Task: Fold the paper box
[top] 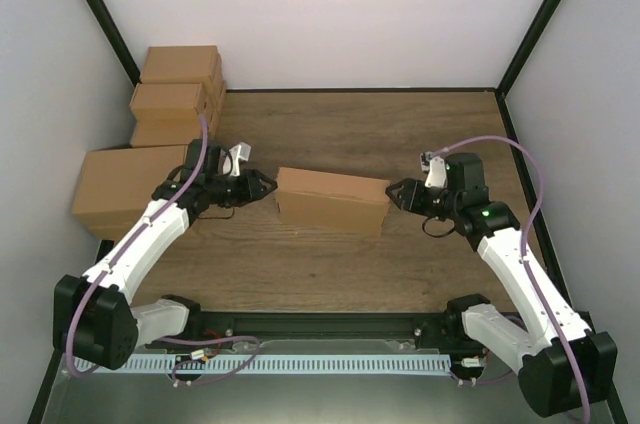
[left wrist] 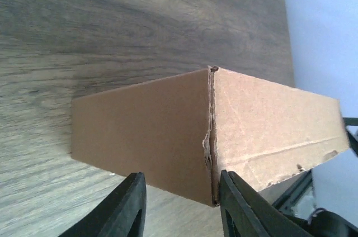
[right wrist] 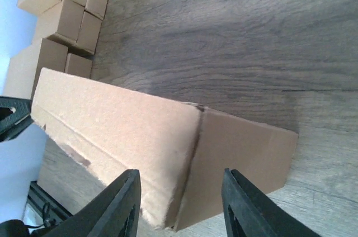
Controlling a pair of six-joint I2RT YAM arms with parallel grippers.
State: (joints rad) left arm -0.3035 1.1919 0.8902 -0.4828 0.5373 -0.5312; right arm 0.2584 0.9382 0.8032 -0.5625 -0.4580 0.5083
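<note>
Plain brown corrugated cardboard box (top: 332, 200) sits folded up mid-way across the wooden desk (top: 330, 279), between the two arms. Left jaws and right jaws both stand open, one at each end, holding nothing. Risk, as I judge it: an uneven push from either end could skid the box or spring its ragged corner seam.

No readable text, labels, numbers or signs in any view. The paper box (top: 332, 199) is plain brown; the cartons (top: 178, 94) at upper left are also unprinted.
</note>
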